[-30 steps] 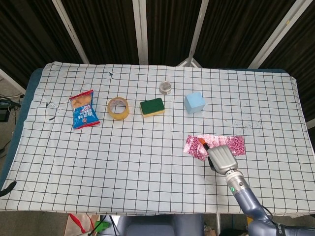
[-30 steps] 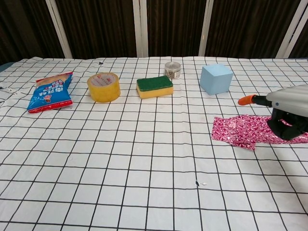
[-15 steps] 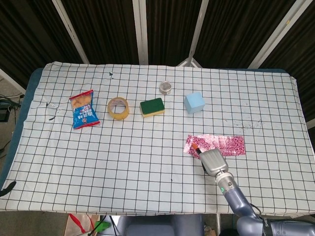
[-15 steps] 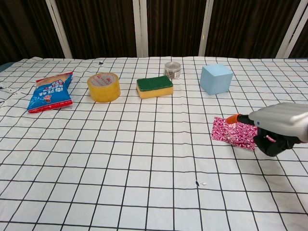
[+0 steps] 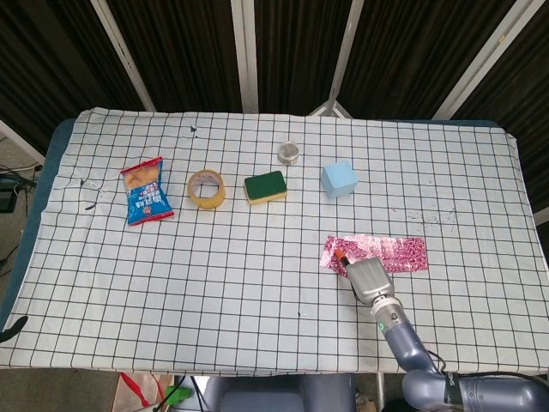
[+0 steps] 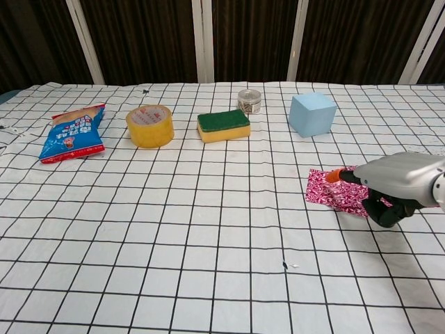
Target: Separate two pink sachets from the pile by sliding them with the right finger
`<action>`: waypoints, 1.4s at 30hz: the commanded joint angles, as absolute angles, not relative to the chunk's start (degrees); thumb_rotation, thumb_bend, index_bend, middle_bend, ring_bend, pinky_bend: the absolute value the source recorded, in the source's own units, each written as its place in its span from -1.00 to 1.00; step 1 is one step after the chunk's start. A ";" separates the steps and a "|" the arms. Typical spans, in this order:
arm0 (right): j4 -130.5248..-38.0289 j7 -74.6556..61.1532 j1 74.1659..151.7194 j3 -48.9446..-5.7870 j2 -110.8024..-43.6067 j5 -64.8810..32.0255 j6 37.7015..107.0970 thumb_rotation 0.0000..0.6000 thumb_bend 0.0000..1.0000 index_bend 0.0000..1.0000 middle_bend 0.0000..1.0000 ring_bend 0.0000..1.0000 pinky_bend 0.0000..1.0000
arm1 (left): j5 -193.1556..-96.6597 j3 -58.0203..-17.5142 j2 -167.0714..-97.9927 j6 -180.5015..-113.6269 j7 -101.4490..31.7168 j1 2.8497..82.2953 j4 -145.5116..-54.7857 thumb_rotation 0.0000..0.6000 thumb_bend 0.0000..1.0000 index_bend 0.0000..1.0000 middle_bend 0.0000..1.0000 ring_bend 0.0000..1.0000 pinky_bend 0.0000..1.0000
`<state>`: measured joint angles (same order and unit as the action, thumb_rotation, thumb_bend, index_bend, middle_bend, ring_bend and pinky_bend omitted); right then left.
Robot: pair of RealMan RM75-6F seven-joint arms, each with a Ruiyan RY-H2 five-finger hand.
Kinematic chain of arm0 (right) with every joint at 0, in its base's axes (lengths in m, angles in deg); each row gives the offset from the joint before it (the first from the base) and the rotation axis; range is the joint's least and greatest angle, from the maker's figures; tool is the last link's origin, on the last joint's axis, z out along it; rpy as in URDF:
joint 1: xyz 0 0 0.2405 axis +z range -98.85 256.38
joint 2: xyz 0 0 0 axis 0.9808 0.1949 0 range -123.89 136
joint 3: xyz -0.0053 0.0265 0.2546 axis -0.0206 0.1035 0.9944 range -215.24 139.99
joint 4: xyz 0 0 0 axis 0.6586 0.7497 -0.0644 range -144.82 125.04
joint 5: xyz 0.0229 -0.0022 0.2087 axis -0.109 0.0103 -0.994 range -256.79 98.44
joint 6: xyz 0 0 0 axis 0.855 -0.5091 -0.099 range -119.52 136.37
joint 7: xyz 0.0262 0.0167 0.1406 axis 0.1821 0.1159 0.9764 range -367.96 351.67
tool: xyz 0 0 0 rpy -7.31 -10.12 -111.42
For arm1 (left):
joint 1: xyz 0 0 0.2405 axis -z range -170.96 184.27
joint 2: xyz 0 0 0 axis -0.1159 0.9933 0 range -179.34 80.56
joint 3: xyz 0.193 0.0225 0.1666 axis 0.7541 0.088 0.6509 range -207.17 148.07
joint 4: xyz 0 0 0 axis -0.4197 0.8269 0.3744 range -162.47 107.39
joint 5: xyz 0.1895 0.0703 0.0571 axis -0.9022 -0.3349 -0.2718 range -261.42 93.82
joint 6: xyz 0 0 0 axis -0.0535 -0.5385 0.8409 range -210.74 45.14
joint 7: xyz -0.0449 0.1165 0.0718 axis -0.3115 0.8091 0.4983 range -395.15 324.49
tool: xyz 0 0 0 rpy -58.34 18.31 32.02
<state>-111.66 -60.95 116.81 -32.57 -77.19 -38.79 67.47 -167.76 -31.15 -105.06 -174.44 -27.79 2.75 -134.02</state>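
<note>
Head view: pink sachets [image 5: 377, 253] lie in an overlapping pile on the checked surface [image 5: 257, 300], below the blue cube [image 5: 340, 179]. Right hand [image 5: 367, 276] overlaps the pile's left part, orange fingertip [image 5: 342, 256] on foil.

Chest view: right hand [image 6: 396, 184], one finger extended (others curled, gripping nothing); fingertip [image 6: 334, 176] on the sachets [image 6: 337, 193].

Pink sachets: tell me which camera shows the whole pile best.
The head view. From above, the pink sachets show as a full strip, with only the near left part covered by the right hand. In the chest view the hand hides the pile's right part, leaving mainly the left end visible.
</note>
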 commanded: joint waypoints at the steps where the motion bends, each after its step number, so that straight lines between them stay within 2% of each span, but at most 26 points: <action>1: -111.26 -61.26 117.40 -32.88 -77.51 -39.57 67.59 1.00 0.55 -0.82 0.69 0.63 0.29 | -167.75 -31.13 -105.09 -174.40 -27.61 2.78 -134.09 1.00 -0.48 -0.67 -0.96 -1.00 -0.87; 28: -111.21 -62.78 122.11 -34.99 -80.40 -43.66 68.95 1.00 0.55 -0.81 0.69 0.63 0.29 | -167.44 -31.09 -105.23 -173.97 -26.99 3.09 -134.22 1.00 -0.48 -0.67 -0.96 -1.00 -0.87; 42: -112.63 -66.48 125.37 -35.50 -84.46 -46.09 71.18 1.00 0.55 -0.79 0.69 0.63 0.29 | -167.42 -31.08 -104.96 -174.10 -27.72 3.03 -134.06 1.00 -0.48 -0.67 -0.96 -1.00 -0.87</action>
